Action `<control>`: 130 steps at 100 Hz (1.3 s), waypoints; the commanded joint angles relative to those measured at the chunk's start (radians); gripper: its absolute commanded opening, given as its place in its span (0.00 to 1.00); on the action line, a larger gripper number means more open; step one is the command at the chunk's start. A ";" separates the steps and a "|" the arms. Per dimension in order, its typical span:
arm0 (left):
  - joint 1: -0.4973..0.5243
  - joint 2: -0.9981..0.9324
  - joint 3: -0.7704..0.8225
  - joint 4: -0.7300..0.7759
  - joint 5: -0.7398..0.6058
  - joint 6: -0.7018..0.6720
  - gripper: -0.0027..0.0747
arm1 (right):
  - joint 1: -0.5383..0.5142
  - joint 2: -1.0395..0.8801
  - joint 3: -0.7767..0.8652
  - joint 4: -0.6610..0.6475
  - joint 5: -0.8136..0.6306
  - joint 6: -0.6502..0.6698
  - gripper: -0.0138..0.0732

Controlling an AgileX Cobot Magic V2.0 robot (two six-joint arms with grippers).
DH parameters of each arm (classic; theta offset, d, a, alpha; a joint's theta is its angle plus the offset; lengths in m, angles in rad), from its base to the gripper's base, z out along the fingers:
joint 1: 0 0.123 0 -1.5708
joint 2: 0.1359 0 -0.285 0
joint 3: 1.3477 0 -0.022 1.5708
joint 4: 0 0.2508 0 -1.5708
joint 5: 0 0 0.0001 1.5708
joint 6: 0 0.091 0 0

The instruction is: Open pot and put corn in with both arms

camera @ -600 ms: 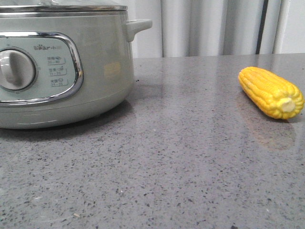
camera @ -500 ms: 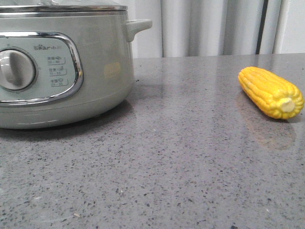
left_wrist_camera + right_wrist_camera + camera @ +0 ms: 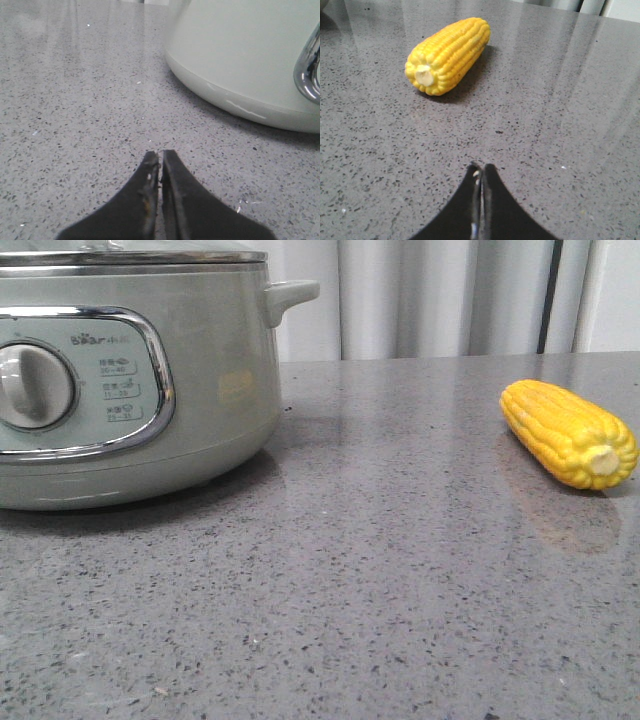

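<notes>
Pot: pot [image 3: 130, 380] stands upright on the grey speckled surface [image 3: 380, 590], control panel and dial [image 3: 35, 385] facing the camera; taken as landmark for everything below.
Lid: lid [image 3: 130, 254] seated on the pot rim, only its metal edge and lower glass in frame; pot not yet opened.
Handle: small side handle [image 3: 290, 295] juts from the pot wall on the corn side, just under the rim.
Corn: 1 cob, corn [image 3: 568, 432], lying flat on the surface well apart from the pot, on the pot's handle side, pale stub end toward the camera; untouched.
Left gripper: left gripper [image 3: 161, 155] closed, fingertips pressed together, holding nothing; low over the surface near the pot's base wall, apart from it.
Right gripper: right gripper [image 3: 482, 169] closed and empty; low over the surface near the corn, stub end toward it, no contact.
Layout reasoning: each arm sits by its own object, so judged split is left for lid, right for corn.
Stage: judged at start; 0 of 2 steps done.
Next need: left gripper must open and rise to the lid top, which is out of frame; lid knob not visible, so grasp point cannot be told.
Risk: cob is round and may roll if nudged sideways.
</notes>
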 commanded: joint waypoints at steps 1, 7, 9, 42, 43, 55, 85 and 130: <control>0.004 -0.029 0.026 -0.010 -0.041 -0.005 0.01 | -0.007 -0.023 0.019 -0.013 -0.016 -0.007 0.08; 0.004 -0.029 0.026 -0.010 -0.041 -0.005 0.01 | -0.007 -0.023 0.019 -0.013 -0.016 -0.007 0.08; 0.004 -0.029 0.026 -0.010 -0.041 -0.005 0.01 | -0.007 -0.023 0.019 -0.013 -0.016 -0.007 0.08; 0.004 -0.029 0.026 -0.010 -0.041 -0.005 0.01 | -0.007 -0.023 0.019 -0.047 -0.014 -0.007 0.08; 0.004 -0.029 0.026 -0.010 -0.041 -0.005 0.01 | -0.007 -0.023 0.019 -0.047 -0.014 -0.007 0.08; 0.004 -0.029 0.026 -0.010 -0.041 -0.005 0.01 | -0.007 -0.023 0.019 -0.063 -0.040 -0.007 0.08; 0.004 -0.029 0.026 0.014 -0.065 0.000 0.01 | -0.007 -0.023 0.019 -0.063 -0.215 -0.007 0.08; 0.004 -0.029 0.026 -0.270 -0.165 -0.005 0.01 | -0.007 -0.023 0.019 -0.061 -0.397 -0.007 0.08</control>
